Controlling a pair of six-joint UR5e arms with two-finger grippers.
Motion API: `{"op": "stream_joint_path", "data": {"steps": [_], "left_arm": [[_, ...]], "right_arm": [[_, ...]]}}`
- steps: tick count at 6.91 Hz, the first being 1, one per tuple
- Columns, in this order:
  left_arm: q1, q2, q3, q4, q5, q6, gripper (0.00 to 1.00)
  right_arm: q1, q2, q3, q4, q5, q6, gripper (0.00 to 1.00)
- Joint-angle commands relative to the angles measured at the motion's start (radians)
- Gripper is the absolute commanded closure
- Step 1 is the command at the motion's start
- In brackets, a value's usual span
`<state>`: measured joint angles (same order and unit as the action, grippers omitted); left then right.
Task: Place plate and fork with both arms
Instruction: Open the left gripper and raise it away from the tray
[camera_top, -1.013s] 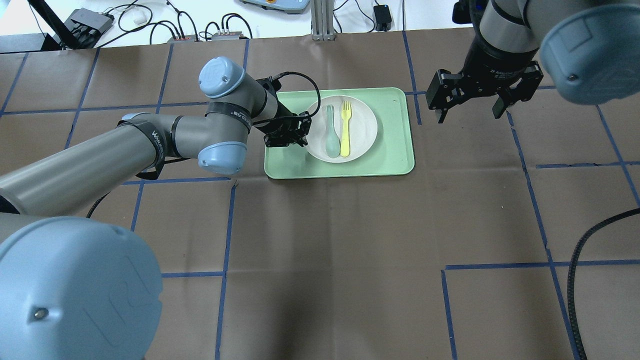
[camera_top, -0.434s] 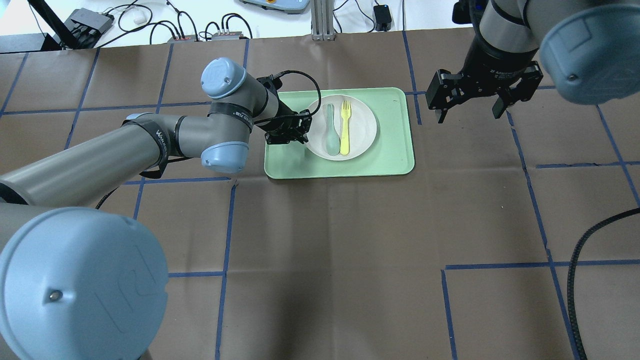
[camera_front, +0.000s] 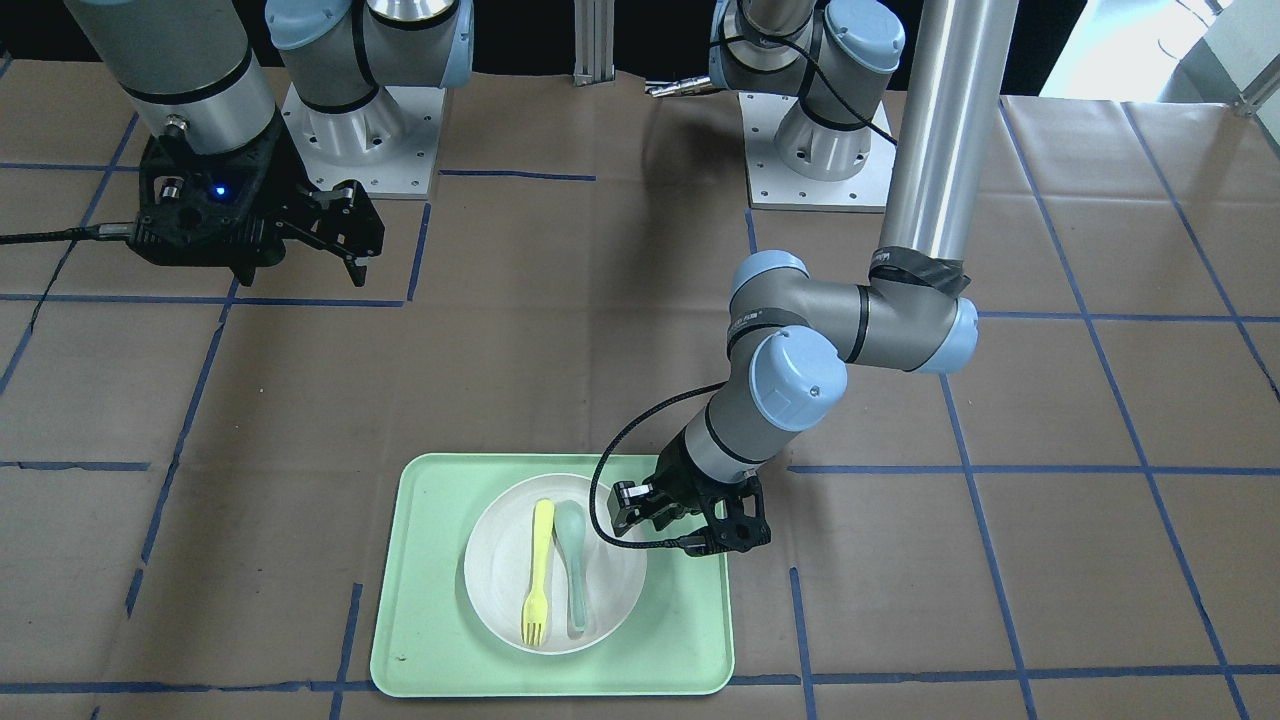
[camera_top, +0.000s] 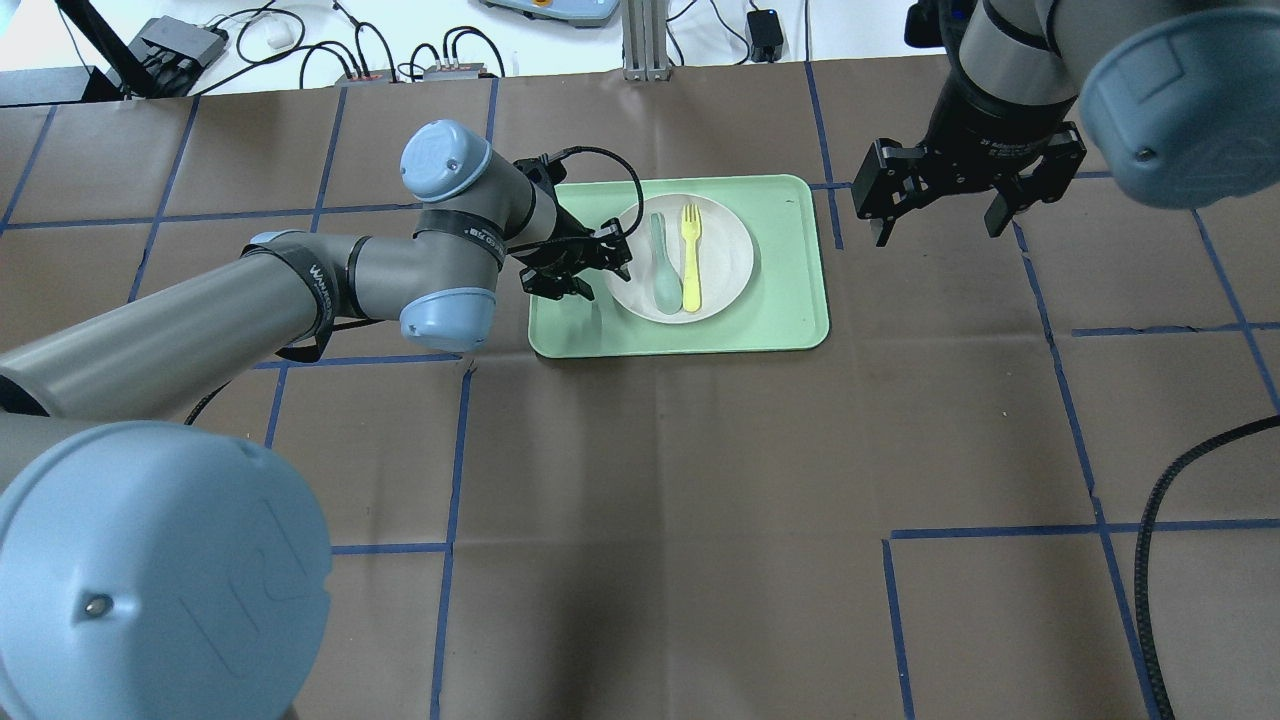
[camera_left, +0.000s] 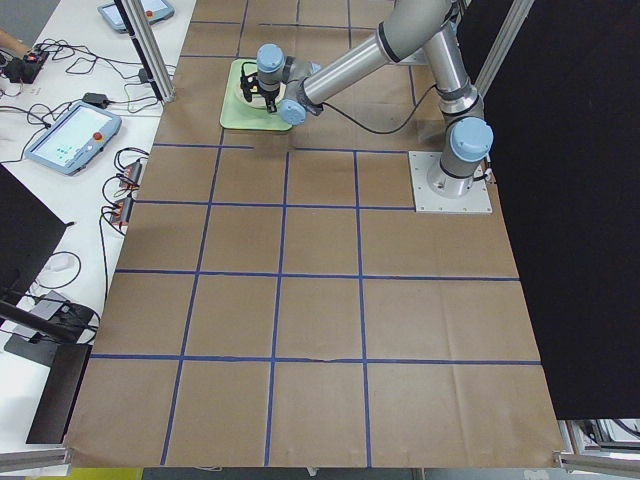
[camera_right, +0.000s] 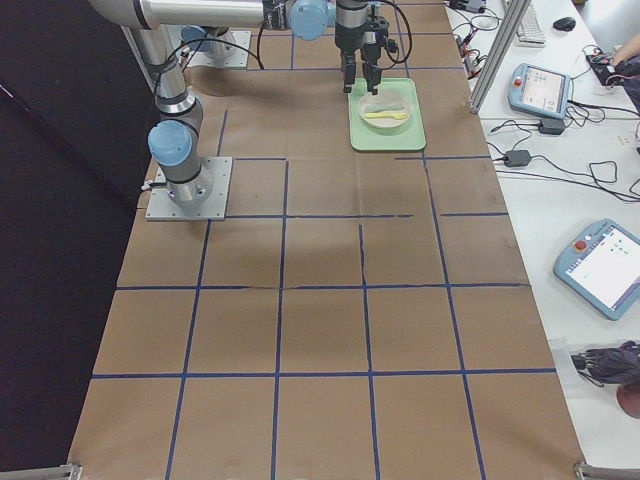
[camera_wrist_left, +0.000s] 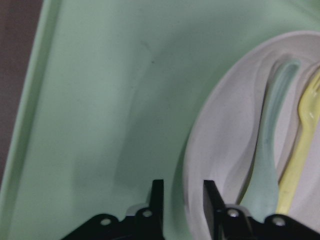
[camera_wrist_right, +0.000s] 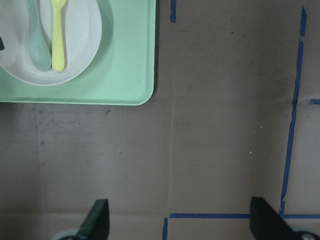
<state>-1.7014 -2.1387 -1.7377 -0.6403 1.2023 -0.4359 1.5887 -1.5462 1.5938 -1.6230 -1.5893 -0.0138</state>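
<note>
Left gripper (camera_wrist_left: 184, 195): jaws narrowly apart, astride the rim of the plate (camera_top: 722, 250) on its robot-left side, one jaw over the tray (camera_top: 785, 300), the other inside the rim. The wrist view shows a green strip between the outer jaw and the rim, so no pinch is seen; contact is unclear. The plate lies flat on the tray, nearer its far edge. The fork (camera_top: 690, 255) lies in the plate, tines away from the robot. It is parallel to and just beside the spoon (camera_top: 663, 265), which is on the left gripper's side with its bowl toward the robot. The left wrist and overhead views show the jaw tips. In the overhead view the wrist and its cable (camera_top: 610, 165) cover that stretch of rim, and in the front view the gripper body hides it. The left wrist view cuts off the plate's right half and part of the fork, and the gripper covers the spoon's bowl end. Right gripper (camera_top: 938, 228): jaws spread wide, holding nothing, above the table (camera_top: 700, 500) well to the tray's right. Its wrist view shows the tray's corner and part of the plate, cut off at the frame's top left. Both side views are too small to read either gripper's jaws. From the robot's left the arm covers most of the plate; from its right the fork is a yellow streak.
</note>
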Motion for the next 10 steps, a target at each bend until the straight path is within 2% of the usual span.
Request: {"op": "stream_joint_path", "data": {"steps": [1, 2, 3, 6, 7, 8, 9, 10], "left_arm": [[0.0, 0.058, 0.001, -0.077, 0.006, 0.046, 0.02], [0.011, 0.138, 0.007, -0.208, 0.032, 0.125, 0.02], [0.011, 0.205, 0.019, -0.316, 0.154, 0.216, 0.02], [0.081, 0.464, 0.029, -0.717, 0.267, 0.408, 0.01], [0.103, 0.536, 0.029, -0.792, 0.317, 0.451, 0.01], [0.108, 0.592, 0.027, -0.867, 0.33, 0.489, 0.01], [0.109, 0.652, 0.03, -0.934, 0.385, 0.529, 0.01], [0.126, 0.713, 0.036, -1.019, 0.398, 0.548, 0.01]], "right_arm": [[0.0, 0.0, 0.0, 0.0, -0.001, 0.0, 0.0], [0.0, 0.0, 0.0, 0.0, -0.001, 0.0, 0.0], [0.0, -0.002, 0.0, 0.0, -0.001, 0.0, 0.0], [0.002, 0.005, -0.002, -0.003, 0.0, 0.017, 0.0], [0.005, 0.015, -0.008, -0.058, 0.002, 0.017, 0.0], [0.01, 0.038, -0.012, -0.098, 0.002, 0.017, 0.0], [0.013, 0.052, -0.012, -0.109, 0.002, 0.021, 0.0], [0.028, 0.079, -0.014, -0.139, 0.003, 0.028, 0.0]]}}
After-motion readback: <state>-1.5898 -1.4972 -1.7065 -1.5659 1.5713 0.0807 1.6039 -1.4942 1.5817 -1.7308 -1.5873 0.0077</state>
